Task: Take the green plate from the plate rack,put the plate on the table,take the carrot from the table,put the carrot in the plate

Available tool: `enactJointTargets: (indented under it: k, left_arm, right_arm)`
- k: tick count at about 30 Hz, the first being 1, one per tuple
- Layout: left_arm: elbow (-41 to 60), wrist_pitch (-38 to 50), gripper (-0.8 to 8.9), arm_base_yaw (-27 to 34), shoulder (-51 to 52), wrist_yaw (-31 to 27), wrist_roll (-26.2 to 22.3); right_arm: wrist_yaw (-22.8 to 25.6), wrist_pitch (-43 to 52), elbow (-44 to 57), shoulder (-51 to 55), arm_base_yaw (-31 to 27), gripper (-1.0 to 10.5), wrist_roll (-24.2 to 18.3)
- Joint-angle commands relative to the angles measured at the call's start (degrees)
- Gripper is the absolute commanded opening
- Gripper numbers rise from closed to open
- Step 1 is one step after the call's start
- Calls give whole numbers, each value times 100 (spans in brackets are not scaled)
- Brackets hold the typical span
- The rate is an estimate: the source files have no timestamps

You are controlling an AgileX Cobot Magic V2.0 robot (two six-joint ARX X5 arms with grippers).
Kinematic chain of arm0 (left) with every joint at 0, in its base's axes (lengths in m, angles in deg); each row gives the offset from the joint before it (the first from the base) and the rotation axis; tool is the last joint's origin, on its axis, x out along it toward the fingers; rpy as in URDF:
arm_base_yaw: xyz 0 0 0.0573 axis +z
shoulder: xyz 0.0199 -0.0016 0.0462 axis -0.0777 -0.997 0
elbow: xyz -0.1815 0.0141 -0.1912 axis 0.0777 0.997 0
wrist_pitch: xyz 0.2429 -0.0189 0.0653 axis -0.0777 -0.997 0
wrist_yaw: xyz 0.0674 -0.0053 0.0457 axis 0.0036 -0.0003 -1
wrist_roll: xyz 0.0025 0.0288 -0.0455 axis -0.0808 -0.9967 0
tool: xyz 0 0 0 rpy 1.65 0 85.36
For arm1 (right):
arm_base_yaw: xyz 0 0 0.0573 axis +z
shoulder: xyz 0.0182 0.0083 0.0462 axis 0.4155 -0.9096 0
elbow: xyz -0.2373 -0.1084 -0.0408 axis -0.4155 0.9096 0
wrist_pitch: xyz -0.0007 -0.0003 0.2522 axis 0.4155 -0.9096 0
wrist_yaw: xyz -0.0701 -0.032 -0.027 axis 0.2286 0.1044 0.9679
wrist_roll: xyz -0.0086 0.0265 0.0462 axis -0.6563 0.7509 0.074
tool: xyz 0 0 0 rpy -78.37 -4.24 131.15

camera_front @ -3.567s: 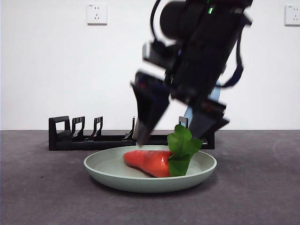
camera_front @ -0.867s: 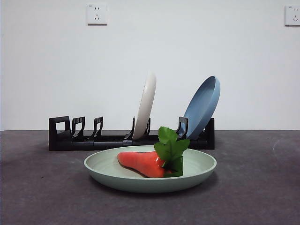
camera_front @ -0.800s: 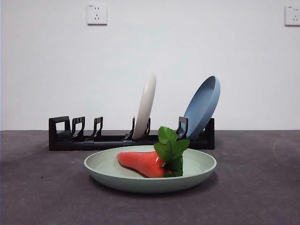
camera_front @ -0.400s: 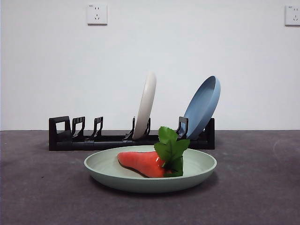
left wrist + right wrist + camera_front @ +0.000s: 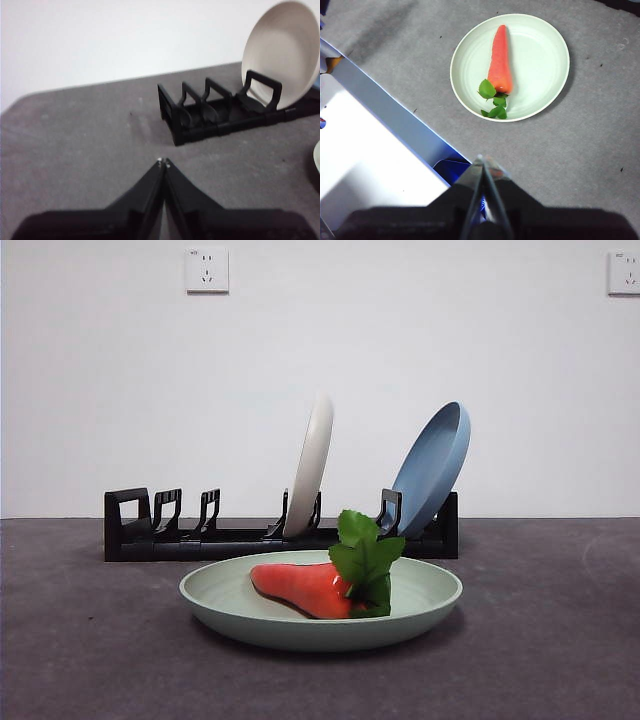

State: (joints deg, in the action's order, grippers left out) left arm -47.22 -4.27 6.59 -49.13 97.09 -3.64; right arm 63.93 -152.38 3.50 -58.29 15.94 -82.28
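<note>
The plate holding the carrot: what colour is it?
Pale sage green plate, clearest in the right wrist view.

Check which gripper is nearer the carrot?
Right, probably. The right gripper is high above the table, looking down on the carrot in the green plate. The left gripper faces the rack; no carrot in its view.

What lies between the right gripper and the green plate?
Only bare table, in the right wrist view: the right gripper, jaws shut, hangs above it, apart from the green plate holding the carrot.
</note>
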Motion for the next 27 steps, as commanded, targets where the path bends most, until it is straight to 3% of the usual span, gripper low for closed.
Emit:
enactJointTargets:
  k: [1,3,27]
  left_arm:
    - [153,-247,-3,63,162,31,258]
    - [173,-529,-3,66,258,35,260]
    - [173,-485,-3,59,260,48,267]
  right_arm:
    - [13,31,9,9,9,2,52]
    - [13,31,11,9,9,2,52]
    - [13,28,11,17,9,2,50]
